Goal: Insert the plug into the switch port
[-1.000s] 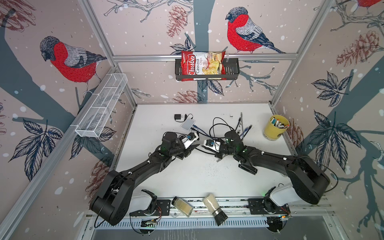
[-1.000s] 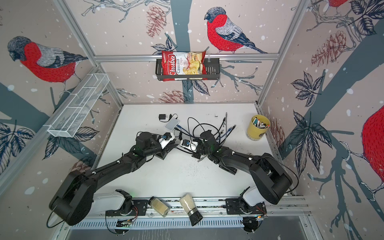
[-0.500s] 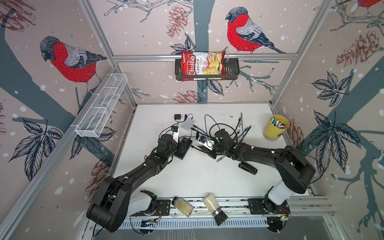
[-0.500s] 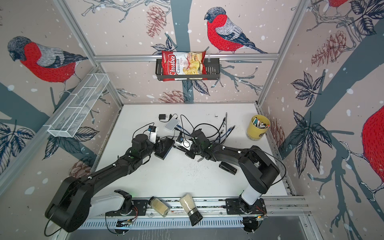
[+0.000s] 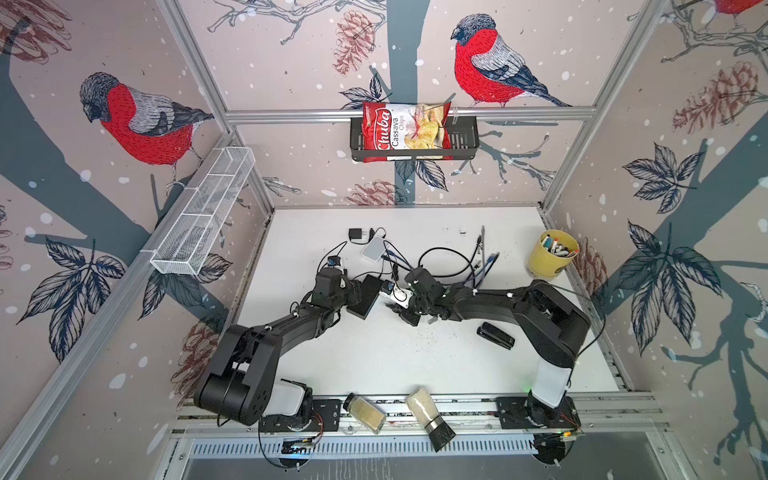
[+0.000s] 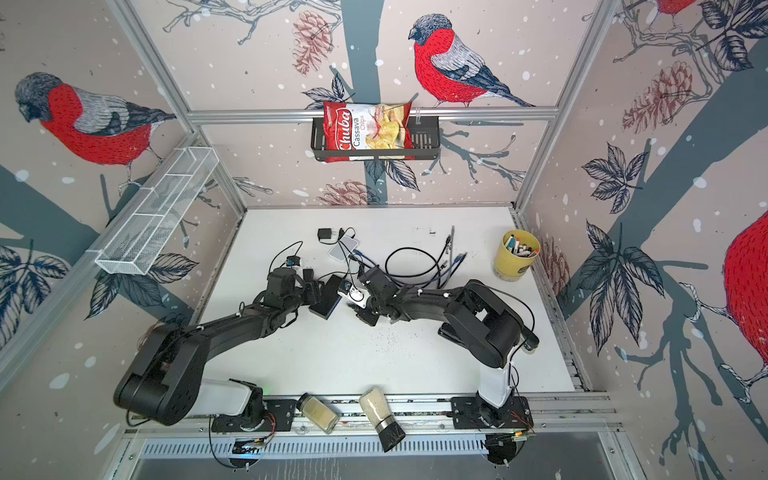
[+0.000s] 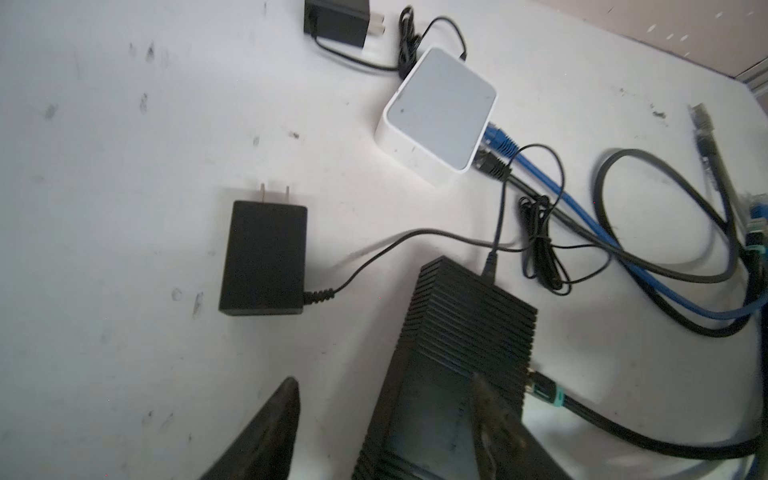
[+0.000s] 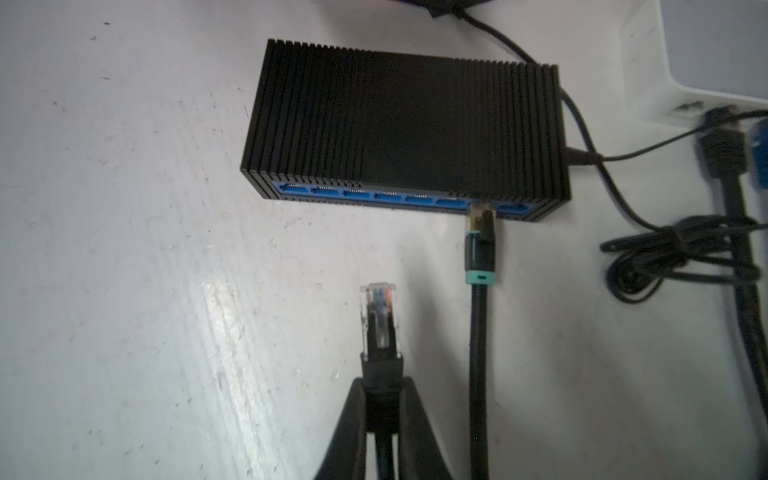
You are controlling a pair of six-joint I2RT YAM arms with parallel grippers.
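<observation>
Since a second ago the left gripper (image 7: 384,379) is standing with its fingers wider apart, and the right arm is reaching farther across towards it. The switch (image 5: 365,297) is now lying bare in both top views, just ahead of the left fingers.

Only the right wrist view is showing the port face: a row of blue ports (image 8: 399,198) running along the switch's near side, straight ahead of the right fingertips. The right gripper (image 8: 383,381) is clamping the plug (image 8: 377,316) by its black boot, fingers closed tight on it. The plug is sticking out past the fingertips, its tip aiming at the middle of the row and well apart from it. Beside the right fingers a black cable (image 8: 478,353) with a teal collar is already sitting in a port near one end.

The left wrist view is showing the switch from behind, with the ports hidden. One left finger (image 7: 494,428) is lying over the switch's top and its mate is hanging off to the side, clear of it, so nothing is being gripped. Beyond those fingers an adapter (image 7: 264,257) and a white box (image 7: 440,112) are lying on the table (image 7: 104,208).

The plug is looking clear, with orange and blue wires showing inside. The top views are showing it too small to make out.
</observation>
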